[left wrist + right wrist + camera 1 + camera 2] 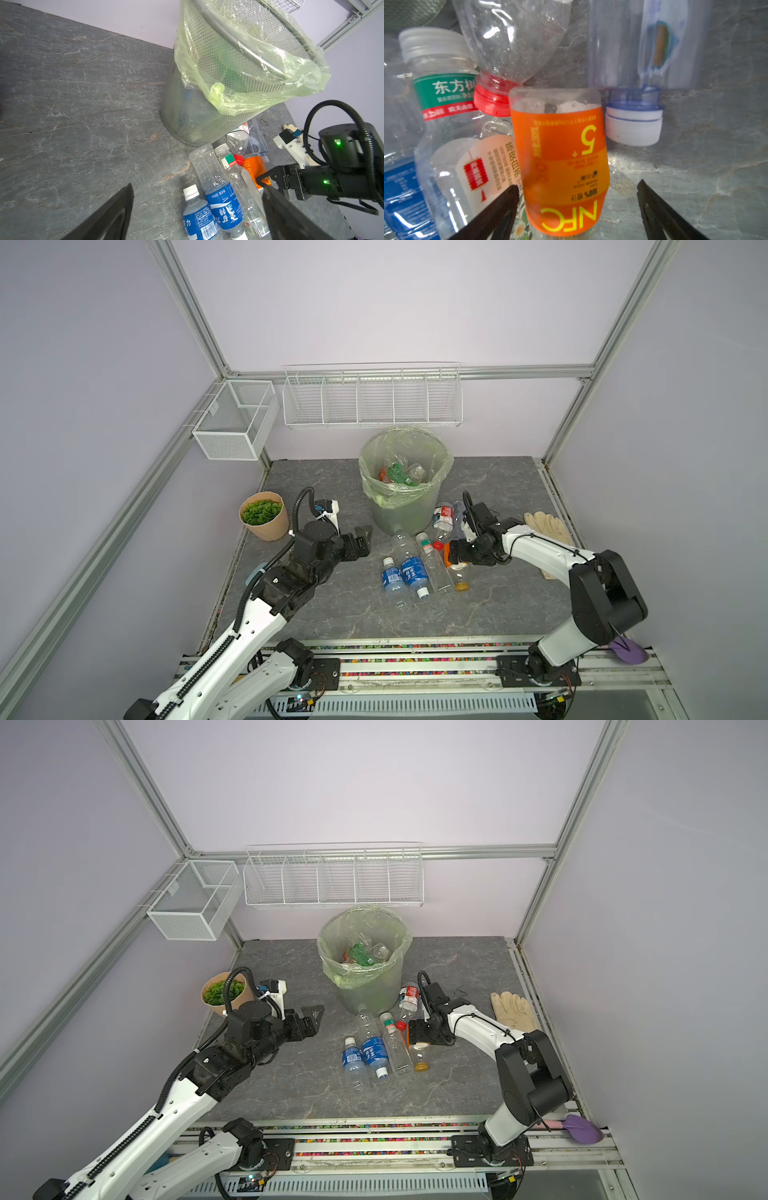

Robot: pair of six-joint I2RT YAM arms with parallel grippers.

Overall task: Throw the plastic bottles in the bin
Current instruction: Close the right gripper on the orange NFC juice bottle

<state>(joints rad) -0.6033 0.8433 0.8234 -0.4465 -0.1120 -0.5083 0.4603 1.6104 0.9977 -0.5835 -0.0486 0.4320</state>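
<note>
Task partly complete: several plastic bottles lie in the bin, roughly six remain on the tabletop at its base, the right fingers stand apart astride the orange-labelled bottle, and the left fingers are apart and empty.

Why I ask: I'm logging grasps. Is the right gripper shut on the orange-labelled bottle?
No, the right gripper stands open, its jaws on either side of the orange-labelled bottle with a visible gap.
</note>
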